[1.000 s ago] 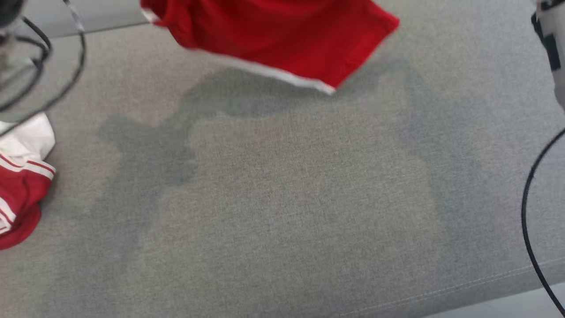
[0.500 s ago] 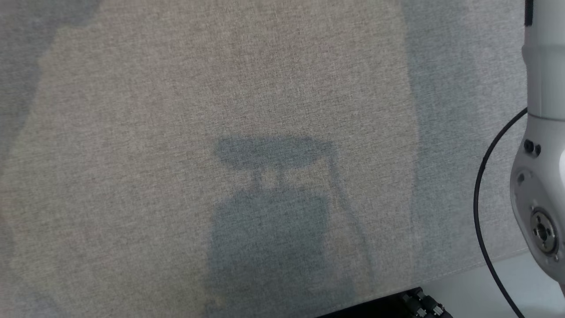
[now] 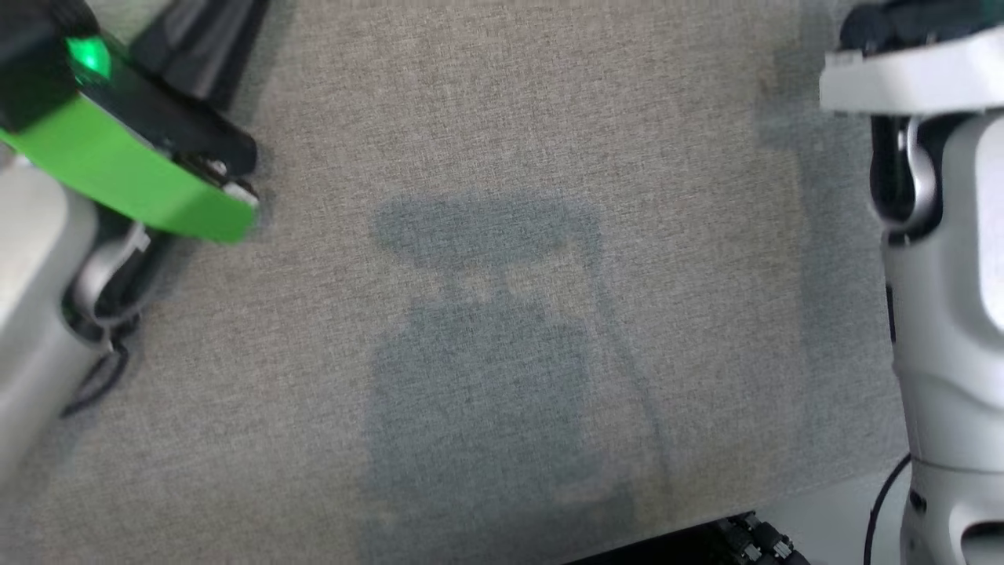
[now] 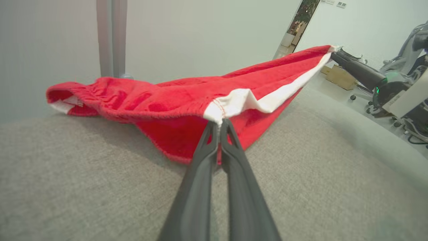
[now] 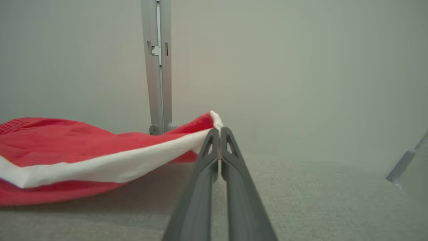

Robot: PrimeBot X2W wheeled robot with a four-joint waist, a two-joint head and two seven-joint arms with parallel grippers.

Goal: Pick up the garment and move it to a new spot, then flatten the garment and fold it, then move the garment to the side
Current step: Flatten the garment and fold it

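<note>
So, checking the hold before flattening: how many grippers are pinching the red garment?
2. The left gripper pinches one end of the white hem of the red garment; the right gripper pinches the other end, with the hem stretched between them.

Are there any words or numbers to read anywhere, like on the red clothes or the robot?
None can be read.
On the red garment: no print, only white trim.
On the right arm's pale housing: a faint mark, too blurred to read.
On the wall plates: too small.

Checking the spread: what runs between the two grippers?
The white hem of the red garment, stretched from the left gripper to the right gripper, in the left wrist view.
</note>
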